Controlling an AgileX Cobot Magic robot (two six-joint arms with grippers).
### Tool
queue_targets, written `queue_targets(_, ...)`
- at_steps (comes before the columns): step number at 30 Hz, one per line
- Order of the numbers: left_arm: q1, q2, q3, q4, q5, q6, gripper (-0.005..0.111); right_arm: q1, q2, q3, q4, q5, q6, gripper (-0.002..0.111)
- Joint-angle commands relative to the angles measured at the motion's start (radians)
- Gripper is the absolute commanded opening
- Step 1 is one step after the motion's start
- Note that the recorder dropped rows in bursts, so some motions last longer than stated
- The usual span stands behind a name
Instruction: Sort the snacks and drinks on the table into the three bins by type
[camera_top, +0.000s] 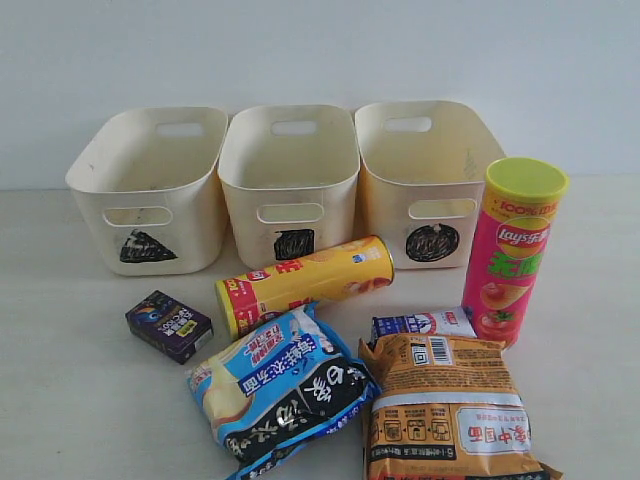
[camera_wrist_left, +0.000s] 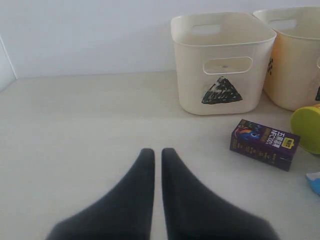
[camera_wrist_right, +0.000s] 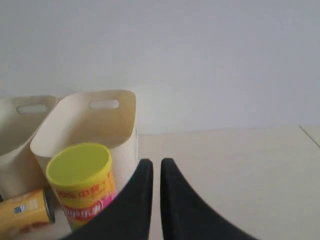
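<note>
Three cream bins stand in a row at the back: triangle (camera_top: 150, 190), square (camera_top: 290, 180), circle (camera_top: 425, 175). In front of them the yellow-orange tube (camera_top: 305, 280) lies on its side and the pink tube (camera_top: 515, 250) stands upright. The purple carton (camera_top: 168, 325) lies at the left, and the blue and white carton (camera_top: 422, 324) is half hidden behind the orange-brown bag (camera_top: 450, 410). The blue-black-white bag (camera_top: 280, 390) lies beside it. My left gripper (camera_wrist_left: 157, 152) is shut and empty, left of the purple carton (camera_wrist_left: 264, 144). My right gripper (camera_wrist_right: 152, 162) is shut and empty, beside the pink tube (camera_wrist_right: 80, 185).
The pale table (camera_top: 70, 400) shows bare surface at the far left and right of the pile. A plain white wall (camera_top: 320, 50) rises behind the bins. Neither gripper appears in the exterior view. The triangle bin (camera_wrist_left: 220, 60) stands beyond the left gripper.
</note>
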Motion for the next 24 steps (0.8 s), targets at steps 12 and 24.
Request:
queue_targets(12, 0.001, -0.004, -0.003, -0.001, -0.003, -0.009, 0.004, 0.026, 0.437, -0.157, 0.012, 0.564, -0.145, 0.000)
queue_targets(24, 0.001, -0.004, -0.003, -0.001, -0.003, -0.009, 0.004, -0.102, 0.648, -0.269, 0.651, 0.800, -0.721, 0.000)
